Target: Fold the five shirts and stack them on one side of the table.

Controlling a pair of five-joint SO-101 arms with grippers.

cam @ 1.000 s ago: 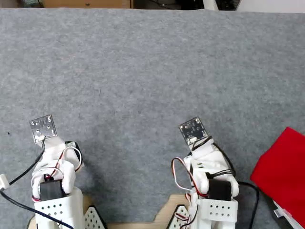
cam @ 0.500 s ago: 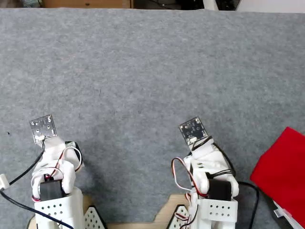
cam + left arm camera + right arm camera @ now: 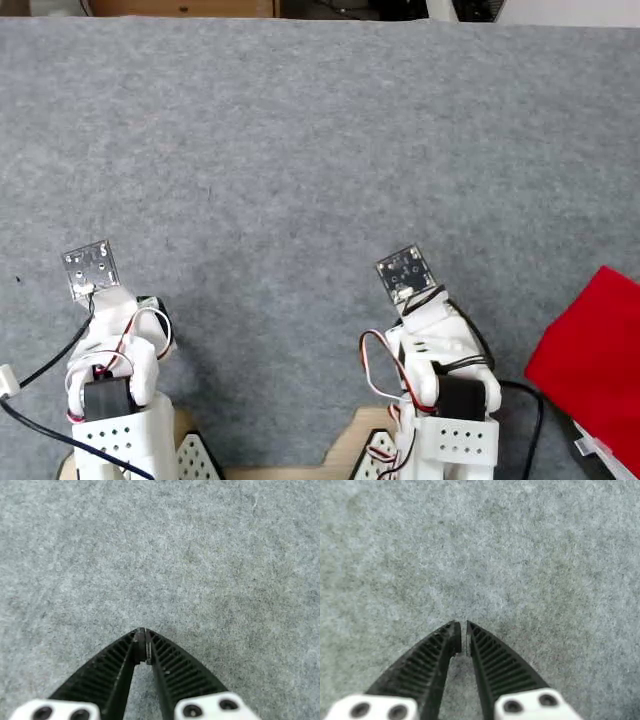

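Grey felt-covered desk [image 3: 320, 150] across the whole high view. At its near edge, 2 white arms side by side, folded back low over their bases: 1 toward the near left corner [image 3: 112, 345], 1 nearer the middle [image 3: 435, 350], each topped by a small square plate [image 3: 405, 270]; the first is the left arm, the second the right. In the left wrist view, left pincer [image 3: 141, 645] closed completely, black ribbed fingers [image 3: 107, 672] drawn together until the tips touch, gripping nothing, poised over plain felt. In the right wrist view, right pincer [image 3: 461, 639] very narrow, tips parted by a thin slit, likewise empty and over plain felt. At the right edge of the desk in the high view, red shirt [image 3: 593, 350] lying flat as a straight-edged block, partly cut off by the frame, near the middle arm's base but apart from it. Between the 2 bases, pale wooden board [image 3: 352, 432] at the bottom edge.
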